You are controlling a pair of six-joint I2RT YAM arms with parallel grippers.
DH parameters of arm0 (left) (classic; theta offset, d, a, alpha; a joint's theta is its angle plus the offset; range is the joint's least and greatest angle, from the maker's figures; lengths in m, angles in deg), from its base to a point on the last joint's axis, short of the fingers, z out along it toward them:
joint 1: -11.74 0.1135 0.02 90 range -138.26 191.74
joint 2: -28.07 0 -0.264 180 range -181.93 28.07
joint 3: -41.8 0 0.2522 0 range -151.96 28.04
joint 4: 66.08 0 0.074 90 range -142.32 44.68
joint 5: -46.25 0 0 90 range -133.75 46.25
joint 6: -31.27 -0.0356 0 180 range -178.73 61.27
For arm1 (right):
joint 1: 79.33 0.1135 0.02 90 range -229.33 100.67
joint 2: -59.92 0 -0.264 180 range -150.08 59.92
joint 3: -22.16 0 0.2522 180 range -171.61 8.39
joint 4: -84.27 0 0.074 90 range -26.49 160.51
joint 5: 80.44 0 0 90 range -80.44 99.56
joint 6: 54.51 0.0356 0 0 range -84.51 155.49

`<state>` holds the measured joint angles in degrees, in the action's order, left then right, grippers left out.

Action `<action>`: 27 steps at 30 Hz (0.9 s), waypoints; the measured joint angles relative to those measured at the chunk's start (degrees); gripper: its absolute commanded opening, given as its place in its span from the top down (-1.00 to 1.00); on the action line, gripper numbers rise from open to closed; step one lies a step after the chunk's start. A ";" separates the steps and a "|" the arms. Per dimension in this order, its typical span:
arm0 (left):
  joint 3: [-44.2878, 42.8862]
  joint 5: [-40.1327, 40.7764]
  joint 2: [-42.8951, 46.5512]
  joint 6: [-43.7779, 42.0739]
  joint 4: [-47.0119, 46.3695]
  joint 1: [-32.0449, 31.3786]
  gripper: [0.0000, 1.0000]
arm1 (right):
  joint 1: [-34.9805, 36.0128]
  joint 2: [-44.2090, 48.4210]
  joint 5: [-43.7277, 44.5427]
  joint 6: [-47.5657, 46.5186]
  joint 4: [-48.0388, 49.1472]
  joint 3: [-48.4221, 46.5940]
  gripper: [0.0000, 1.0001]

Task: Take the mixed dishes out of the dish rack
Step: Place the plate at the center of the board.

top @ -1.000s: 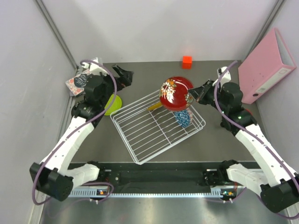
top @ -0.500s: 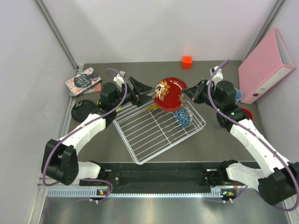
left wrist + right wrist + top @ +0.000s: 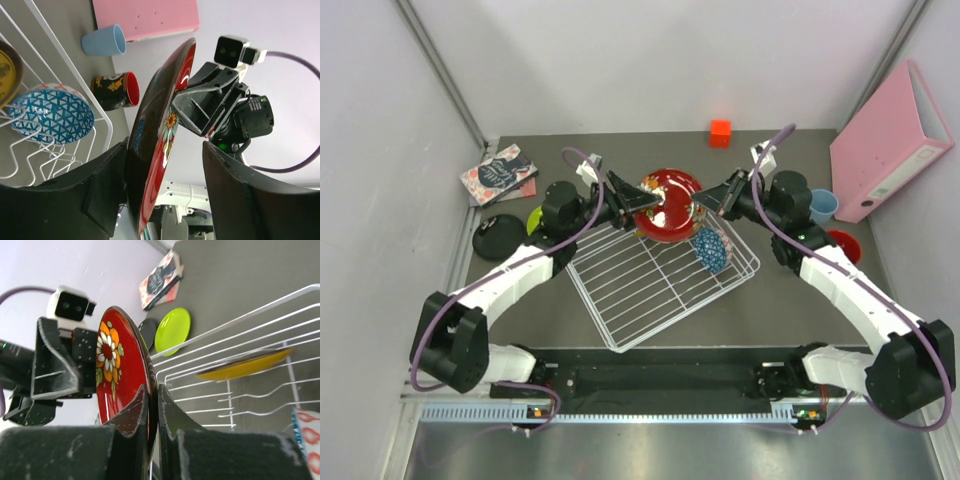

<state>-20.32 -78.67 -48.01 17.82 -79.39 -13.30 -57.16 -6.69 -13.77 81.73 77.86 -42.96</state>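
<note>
One red plate (image 3: 665, 205), between both arms' fingers (image 3: 127, 422)

the red plate (image 3: 117, 370) is showing an orange-and-white flower with green leaves on its glossy face, and the bowl (image 3: 52, 112) is wearing a blue triangle lattice on white. the rack (image 3: 640, 290) is showing white wire over the dark grey surface (image 3: 760, 315), and the mug (image 3: 116, 91) is showing black with gold markings outside, red inside.

Glossy red plate (image 3: 670, 212), white coated wire dish rack (image 3: 588, 300), matt dark grey table (image 3: 770, 310), glossy blue-patterned bowl (image 3: 710, 250)
</note>
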 measured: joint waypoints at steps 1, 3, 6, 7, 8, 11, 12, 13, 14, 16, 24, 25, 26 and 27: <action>0.00 -0.09 -0.33 -0.04 -0.28 -0.48 -0.01 | 0.48 -0.44 -0.72 0.04 0.44 0.00 1.00; 0.07 -0.24 -0.81 -0.57 0.02 -1.18 0.37 | 1.25 -1.09 -1.64 0.26 0.72 0.00 1.00; 0.28 -0.50 -1.33 -2.95 0.66 -1.25 0.83 | 1.36 -1.16 -1.68 1.18 1.64 -0.02 1.00; 0.31 -0.31 -1.33 -4.72 0.50 -1.36 0.84 | 1.33 -1.16 -1.27 1.68 0.85 -0.04 1.00; 0.31 0.20 -1.11 -6.19 1.03 -1.49 0.81 | 1.29 -1.16 -1.18 1.88 0.31 -0.02 1.00; 0.22 0.46 -0.55 -6.67 2.91 -1.66 0.78 | 1.46 -0.92 -0.76 1.38 -0.57 -0.02 1.00; 0.09 0.72 -0.22 -6.91 3.78 -1.66 0.72 | 1.51 -0.83 -0.70 1.25 -0.92 -0.02 1.00; -0.17 1.18 0.22 -7.37 5.05 -1.77 0.63 | 1.68 -0.59 -0.48 0.92 -1.33 -0.02 1.00; -0.50 1.60 0.68 -7.78 6.25 -1.90 0.53 | 1.81 -0.28 -0.28 0.68 -1.60 -0.02 1.00; -1.16 2.19 1.73 -8.81 8.39 -2.10 0.53 | 2.12 0.31 -0.02 0.22 -1.75 -0.02 1.00; -2.14 4.31 3.19 -11.74 13.84 -2.38 1.00 | 2.86 1.62 0.85 -2.10 -2.54 -0.02 1.00; -2.21 3.89 3.23 -11.54 13.68 -2.40 1.00 | 2.84 1.62 1.05 -2.21 -3.17 0.00 1.00; -2.38 4.07 3.32 -12.09 13.66 -2.43 1.00 | 2.69 1.62 1.05 -1.64 -3.65 0.04 1.00; -2.38 4.09 3.43 -12.22 13.77 -2.45 1.00 | 2.69 1.66 1.18 -1.68 -3.61 0.04 1.00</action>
<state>-22.70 -74.58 -44.57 5.60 -65.62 -15.75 -54.47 -5.03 -12.59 80.04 74.25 -42.91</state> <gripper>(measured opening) 0.142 0.036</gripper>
